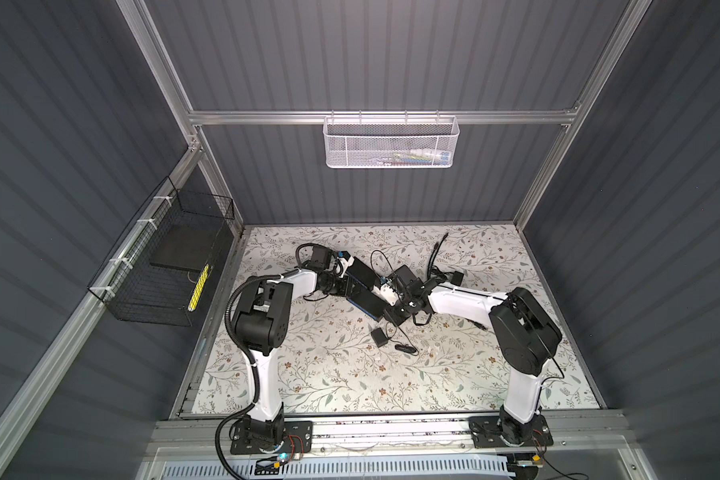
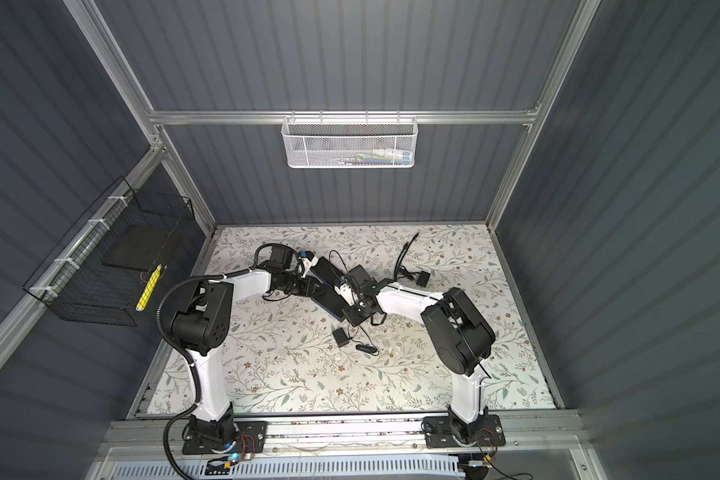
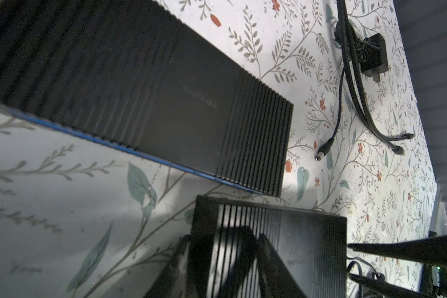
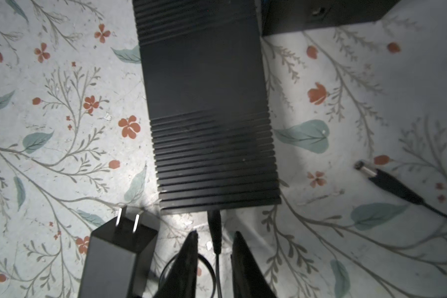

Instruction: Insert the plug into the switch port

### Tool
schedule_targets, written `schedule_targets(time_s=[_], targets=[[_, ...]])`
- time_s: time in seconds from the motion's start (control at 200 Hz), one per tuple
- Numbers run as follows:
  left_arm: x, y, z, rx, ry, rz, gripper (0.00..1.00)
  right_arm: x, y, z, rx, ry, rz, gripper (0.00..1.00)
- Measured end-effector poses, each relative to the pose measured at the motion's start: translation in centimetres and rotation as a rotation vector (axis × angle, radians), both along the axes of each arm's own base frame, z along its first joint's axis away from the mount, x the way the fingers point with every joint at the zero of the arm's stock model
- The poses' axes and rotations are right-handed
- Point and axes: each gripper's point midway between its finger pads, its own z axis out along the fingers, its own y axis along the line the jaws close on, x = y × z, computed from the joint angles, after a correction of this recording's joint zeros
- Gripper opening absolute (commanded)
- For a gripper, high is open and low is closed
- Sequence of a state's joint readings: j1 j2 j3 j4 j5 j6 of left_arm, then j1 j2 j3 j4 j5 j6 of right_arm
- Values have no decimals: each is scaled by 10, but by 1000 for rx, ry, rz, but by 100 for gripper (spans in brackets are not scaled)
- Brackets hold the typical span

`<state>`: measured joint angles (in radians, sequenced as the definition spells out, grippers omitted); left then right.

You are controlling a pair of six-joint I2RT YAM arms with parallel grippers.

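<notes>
The switch, a flat black ribbed box (image 4: 209, 103) with a blue long face, lies mid-table in both top views (image 1: 371, 305) (image 2: 329, 302). The black barrel plug (image 4: 214, 224) stands with its tip in the box's near end face and covers the switch port. My right gripper (image 4: 216, 233) is open. Its fingers flank the plug body with a gap on each side, and the thin cable runs back between them. My left gripper (image 3: 223, 236) is open over the same box (image 3: 294, 245) at its far end, with one finger beside its long edge and one over its ribbed top.
A second black box (image 3: 140, 90) (image 4: 320, 15) with a blue edge lies close beside the first. A loose barrel plug (image 4: 372, 172) (image 3: 323, 152) rests on the floral mat. A two-pronged wall adapter (image 4: 119, 247) (image 1: 379, 336) sits by my right gripper. Another adapter with bundled cables (image 3: 374, 56) (image 1: 456, 276) lies farther right.
</notes>
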<state>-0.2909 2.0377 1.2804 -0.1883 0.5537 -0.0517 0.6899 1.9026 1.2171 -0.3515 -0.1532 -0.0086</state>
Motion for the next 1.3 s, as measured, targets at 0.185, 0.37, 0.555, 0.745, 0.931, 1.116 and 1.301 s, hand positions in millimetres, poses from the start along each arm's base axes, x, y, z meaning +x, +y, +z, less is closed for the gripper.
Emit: schedule_targets(time_s=[0.185,0.37,0.555,0.745,0.931,1.116,1.301], targets=[[-2,0,0,0,-3,-6,42,-1,-1,-3,-7,4,4,26],[-2,0,0,-2,-1,-8,42,-3,0,-4,-17,0,22,23],[-3,0,0,-2,-2,-11,42,-8,2,-17,-44,11,43,15],[-3,0,0,-3,-2,-15,42,-7,1,-17,-52,5,48,8],[-4,-1,0,-6,-1,-18,42,-7,1,-17,-54,5,52,3],[-4,-3,0,-11,0,-25,42,-7,1,-16,-58,5,57,0],[-4,-4,1,-13,-2,-29,42,-7,1,-16,-70,14,62,0]])
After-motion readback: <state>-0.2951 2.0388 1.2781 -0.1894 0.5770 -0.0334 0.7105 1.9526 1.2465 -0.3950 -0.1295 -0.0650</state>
